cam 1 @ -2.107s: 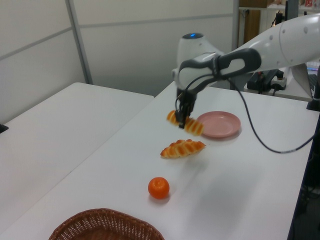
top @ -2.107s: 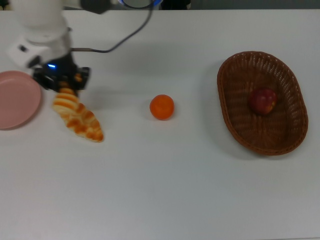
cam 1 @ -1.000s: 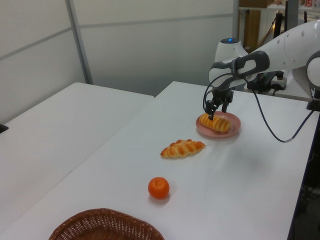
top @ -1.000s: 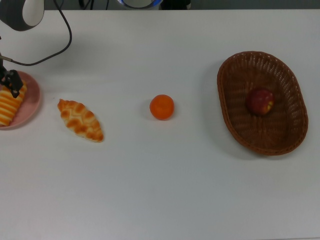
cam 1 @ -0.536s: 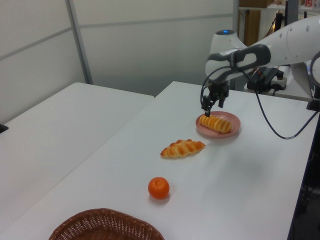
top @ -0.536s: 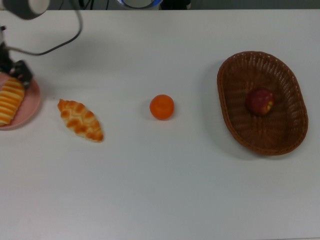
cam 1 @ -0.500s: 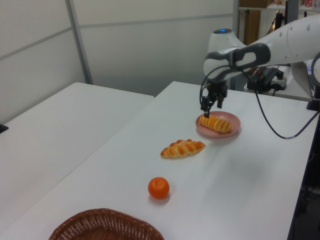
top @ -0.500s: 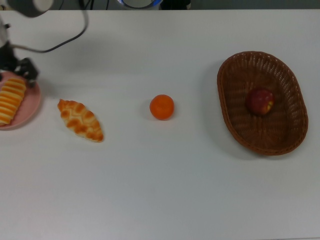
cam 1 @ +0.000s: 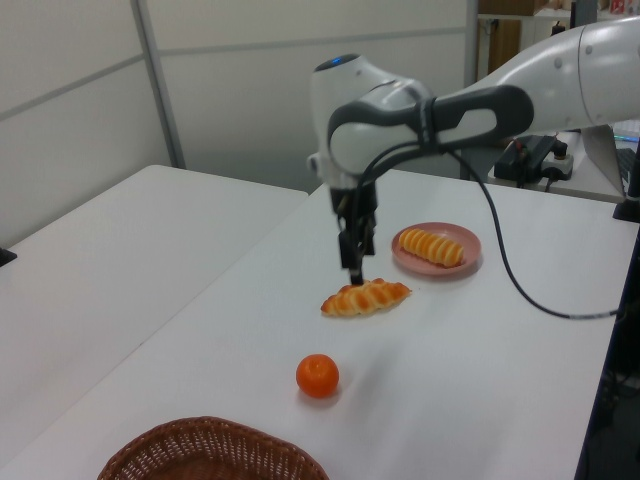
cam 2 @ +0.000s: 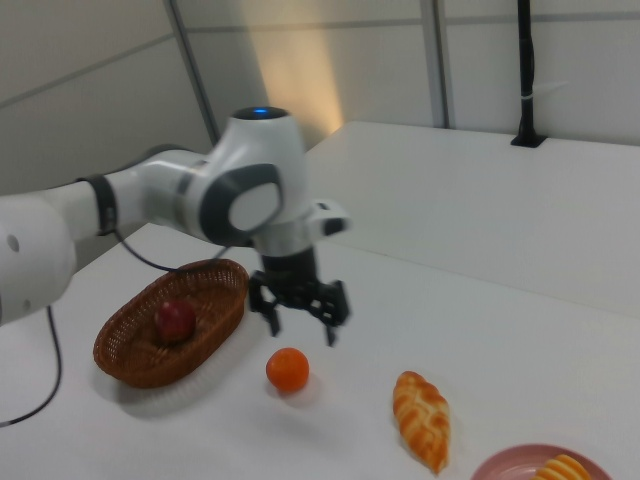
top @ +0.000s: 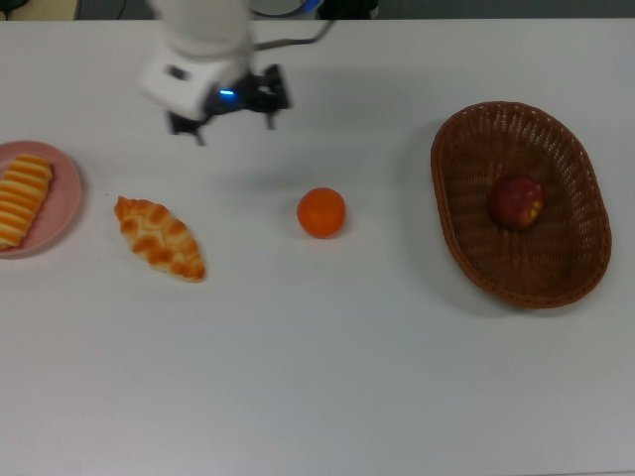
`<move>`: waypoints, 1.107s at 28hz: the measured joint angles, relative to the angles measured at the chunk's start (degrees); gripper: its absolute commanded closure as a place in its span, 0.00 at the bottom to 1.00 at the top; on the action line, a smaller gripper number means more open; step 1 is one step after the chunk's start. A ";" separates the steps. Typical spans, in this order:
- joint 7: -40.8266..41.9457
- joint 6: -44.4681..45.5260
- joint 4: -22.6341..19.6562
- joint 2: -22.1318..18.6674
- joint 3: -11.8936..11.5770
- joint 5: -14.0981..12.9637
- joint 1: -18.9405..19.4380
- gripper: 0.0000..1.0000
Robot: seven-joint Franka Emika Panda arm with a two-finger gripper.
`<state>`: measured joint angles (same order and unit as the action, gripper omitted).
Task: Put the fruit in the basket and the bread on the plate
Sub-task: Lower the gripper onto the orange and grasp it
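Two rolls remain apart: the striped roll (top: 22, 199) lies on the plate (top: 62, 223), while the braided roll (top: 159, 238) lies diagonally on the table. Apple (top: 521, 200) in basket (top: 466, 248); orange (top: 321, 212) outside. Gripper (cam 2: 299, 313) hovers empty, fingers apparently spread.

A white surface (cam 1: 470, 360) fills the scene. In the left view a second white table (cam 1: 120, 250) stands beside it, apart by a narrow gap. Behind run pale grey wall panels (cam 1: 300, 80) split by a grey upright post (cam 1: 160, 85). In the right view a black pole (cam 2: 527, 70) rises from the far table, and a warm patch of light (cam 2: 300, 75) falls on the wall.
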<state>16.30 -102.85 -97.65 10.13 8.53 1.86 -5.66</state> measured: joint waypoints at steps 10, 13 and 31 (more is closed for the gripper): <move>-10.21 -8.66 -5.23 0.27 -0.03 0.01 7.69 0.00; -13.41 -14.13 -8.40 1.04 -0.04 0.42 9.49 0.00; -21.56 -21.72 -8.97 7.95 -1.34 6.29 12.43 0.00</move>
<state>-5.26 -124.57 -106.62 18.09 7.19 8.15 6.76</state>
